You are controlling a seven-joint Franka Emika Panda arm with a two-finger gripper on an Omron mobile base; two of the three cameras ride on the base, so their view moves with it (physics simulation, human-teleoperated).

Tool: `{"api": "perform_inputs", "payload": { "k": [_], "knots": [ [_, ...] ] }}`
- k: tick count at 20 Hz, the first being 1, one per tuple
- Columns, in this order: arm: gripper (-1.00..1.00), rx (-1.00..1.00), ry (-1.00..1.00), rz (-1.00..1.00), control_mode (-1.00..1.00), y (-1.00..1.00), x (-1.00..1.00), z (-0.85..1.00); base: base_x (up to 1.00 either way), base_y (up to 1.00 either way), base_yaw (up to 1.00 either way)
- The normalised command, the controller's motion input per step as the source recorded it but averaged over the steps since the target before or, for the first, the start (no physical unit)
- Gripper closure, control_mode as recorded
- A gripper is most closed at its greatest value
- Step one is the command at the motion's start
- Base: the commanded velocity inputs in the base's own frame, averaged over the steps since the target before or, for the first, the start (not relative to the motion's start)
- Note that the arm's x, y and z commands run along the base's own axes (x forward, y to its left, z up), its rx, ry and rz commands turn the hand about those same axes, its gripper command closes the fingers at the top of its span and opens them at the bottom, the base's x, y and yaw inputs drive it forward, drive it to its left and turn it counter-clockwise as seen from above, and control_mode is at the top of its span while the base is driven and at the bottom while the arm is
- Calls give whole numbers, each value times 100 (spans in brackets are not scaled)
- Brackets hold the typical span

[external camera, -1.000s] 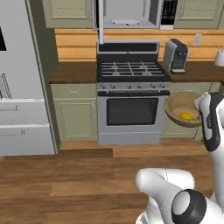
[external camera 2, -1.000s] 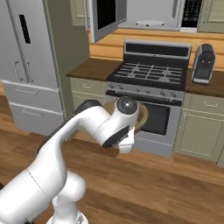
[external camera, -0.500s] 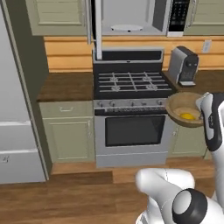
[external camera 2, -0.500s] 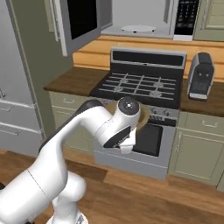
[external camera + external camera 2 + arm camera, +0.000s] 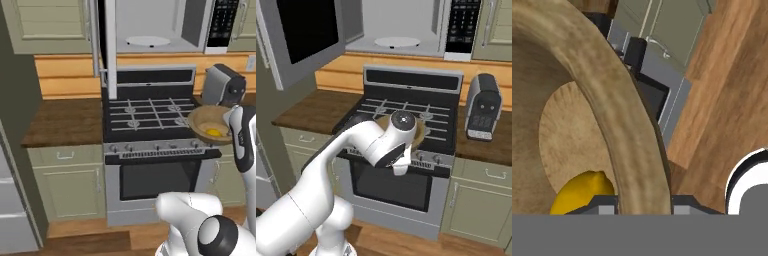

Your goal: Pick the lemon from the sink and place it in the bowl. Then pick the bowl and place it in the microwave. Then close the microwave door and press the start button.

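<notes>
The end effector [image 5: 643, 204] pinches the bowl [image 5: 212, 124] rim; the lemon [image 5: 214, 132] lies inside, microwave [image 5: 160, 27] at 11 o'clock.

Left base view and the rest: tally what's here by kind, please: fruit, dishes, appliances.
Fruit: 1, the lemon, lying in the bowl.
Dishes: 1, the bowl, held by its rim in the gripper.
Appliances: 4, the microwave with the microwave door open, the stove, the coffee machine, the fridge.
Total: 6.
</notes>
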Motion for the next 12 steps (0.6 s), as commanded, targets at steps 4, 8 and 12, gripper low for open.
{"api": "perform_inputs", "payload": {
  "k": [4,8,12],
  "knots": [
    [100,0,0,0,100,0,0,0,90,-7,-15],
    [100,0,0,0,100,0,0,0,72,0,-13],
    [100,0,0,0,100,0,0,0,48,-1,-14]
  ]
}}
